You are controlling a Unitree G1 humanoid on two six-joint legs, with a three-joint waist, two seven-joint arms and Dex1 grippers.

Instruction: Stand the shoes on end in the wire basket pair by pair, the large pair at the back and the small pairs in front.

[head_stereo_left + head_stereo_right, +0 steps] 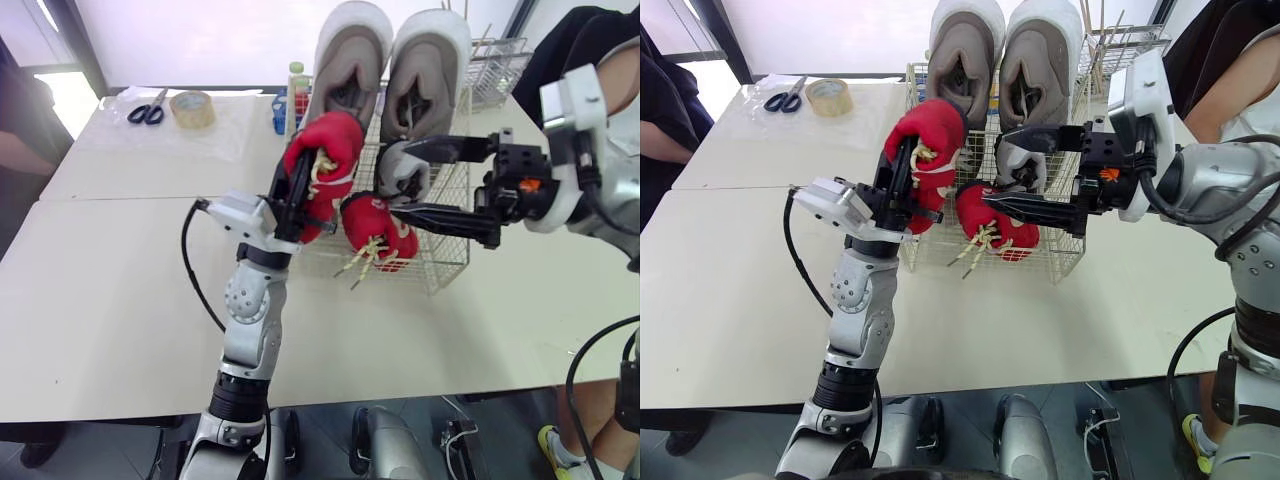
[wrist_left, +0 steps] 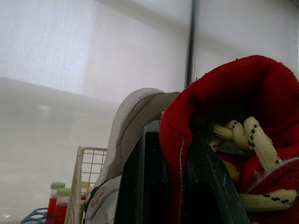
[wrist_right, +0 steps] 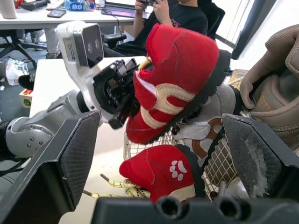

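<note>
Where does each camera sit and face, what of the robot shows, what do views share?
Left eye view: head, facing forward-down at the table; both arms, left gripper holding red shoe by wire basket.
Right eye view: head too, same scene.
Left wrist view: along its fingers into the red shoe.
Right wrist view: right gripper, open, facing the left gripper.
Shared: the red shoe, in all four.

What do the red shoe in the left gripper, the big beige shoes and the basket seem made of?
The red shoe looks like matte mesh fabric, its weave visible up close, with cream rope laces. The big beige shoes seem suede-like, soft and napped. The basket is thin wire, probably coated metal, given its pale grid.
</note>
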